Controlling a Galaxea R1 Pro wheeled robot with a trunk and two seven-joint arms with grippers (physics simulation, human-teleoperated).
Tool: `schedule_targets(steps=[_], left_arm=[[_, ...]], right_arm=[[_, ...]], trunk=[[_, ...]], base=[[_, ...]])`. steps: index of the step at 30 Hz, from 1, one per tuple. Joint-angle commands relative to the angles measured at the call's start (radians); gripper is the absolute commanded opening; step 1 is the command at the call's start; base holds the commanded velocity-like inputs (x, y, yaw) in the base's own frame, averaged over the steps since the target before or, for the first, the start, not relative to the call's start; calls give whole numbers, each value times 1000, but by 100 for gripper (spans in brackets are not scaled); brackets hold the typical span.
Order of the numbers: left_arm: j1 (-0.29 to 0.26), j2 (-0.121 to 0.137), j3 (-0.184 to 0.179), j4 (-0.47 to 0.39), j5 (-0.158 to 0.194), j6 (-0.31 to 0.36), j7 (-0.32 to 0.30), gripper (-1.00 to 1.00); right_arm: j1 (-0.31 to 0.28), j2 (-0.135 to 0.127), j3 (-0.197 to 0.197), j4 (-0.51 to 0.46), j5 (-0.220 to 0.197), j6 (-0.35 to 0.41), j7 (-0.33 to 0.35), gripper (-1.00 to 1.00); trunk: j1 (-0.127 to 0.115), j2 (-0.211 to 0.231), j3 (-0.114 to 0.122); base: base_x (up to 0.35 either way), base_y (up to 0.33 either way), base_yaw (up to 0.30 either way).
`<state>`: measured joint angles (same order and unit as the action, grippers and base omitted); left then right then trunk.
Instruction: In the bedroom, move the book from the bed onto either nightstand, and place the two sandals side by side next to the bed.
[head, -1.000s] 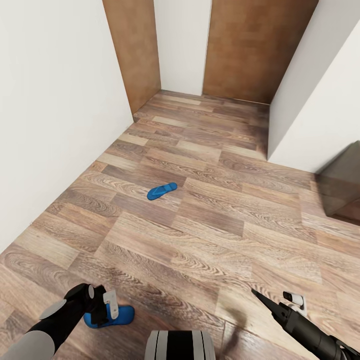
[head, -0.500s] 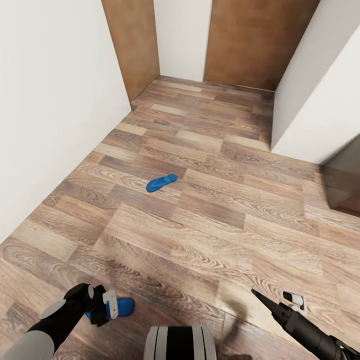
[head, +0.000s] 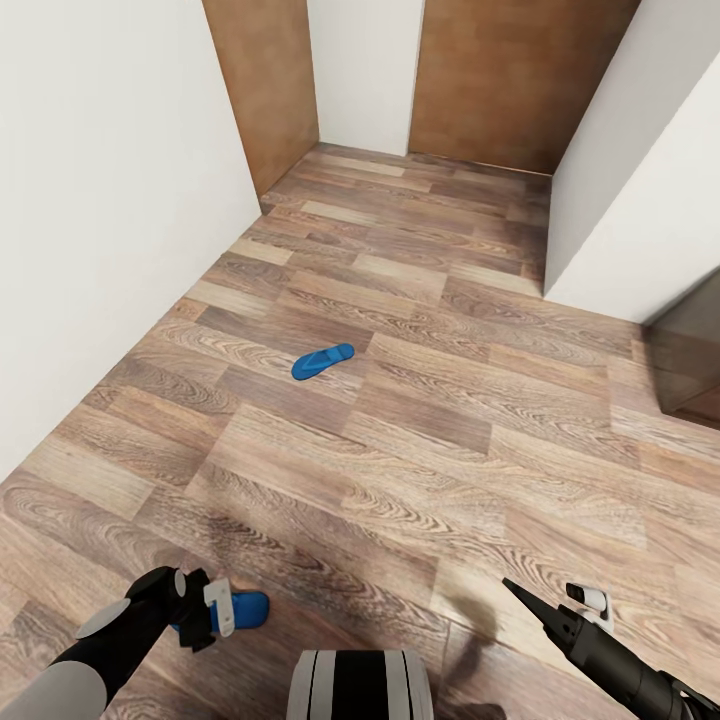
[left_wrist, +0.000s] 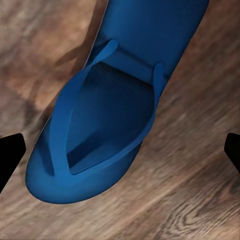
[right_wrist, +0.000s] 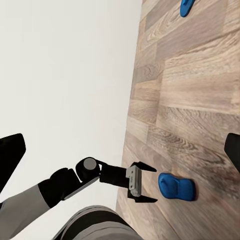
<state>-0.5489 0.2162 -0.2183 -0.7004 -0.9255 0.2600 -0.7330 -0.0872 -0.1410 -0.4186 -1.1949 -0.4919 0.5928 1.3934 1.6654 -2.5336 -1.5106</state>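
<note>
Two bright blue sandals lie on the wood-plank floor. One sandal (head: 322, 360) rests alone in the middle of the floor, seen small in the right wrist view as the far sandal (right_wrist: 186, 6). The other sandal (head: 243, 607) (right_wrist: 175, 186) lies just beyond my left gripper (head: 215, 615) (right_wrist: 142, 185), which hangs open over it. In the left wrist view this near sandal (left_wrist: 105, 125) is close up, strap side up, between the spread tips of the left gripper (left_wrist: 120, 152). My right gripper (head: 585, 600) (right_wrist: 120, 152) is open and empty. The book, the bed and the nightstand are out of view.
A white wall (head: 100, 200) runs along the left. Brown wood panels (head: 520, 90) close off a recess at the back, and another white wall (head: 640, 200) juts in at the right. A dark brown piece of furniture (head: 690, 360) shows at the right edge.
The whole view has shifted, so the camera moved; the floor and far sandal sit higher in the picture. The near sandal shows less under the left gripper. Both grippers stay open.
</note>
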Motion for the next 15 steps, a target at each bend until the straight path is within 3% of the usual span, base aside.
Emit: schedule_targets(steps=[1,15], left_arm=[[0,1,-4,-2,-1,7,-1,100],[0,2,-4,-2,0,7,23,100]], right_arm=[[0,0,0,0,-3,10,2,100],[0,0,-1,0,-2,10,2,100]], trunk=[[0,0,-1],[0,0,-1]], base=[[0,0,0],[0,0,0]])
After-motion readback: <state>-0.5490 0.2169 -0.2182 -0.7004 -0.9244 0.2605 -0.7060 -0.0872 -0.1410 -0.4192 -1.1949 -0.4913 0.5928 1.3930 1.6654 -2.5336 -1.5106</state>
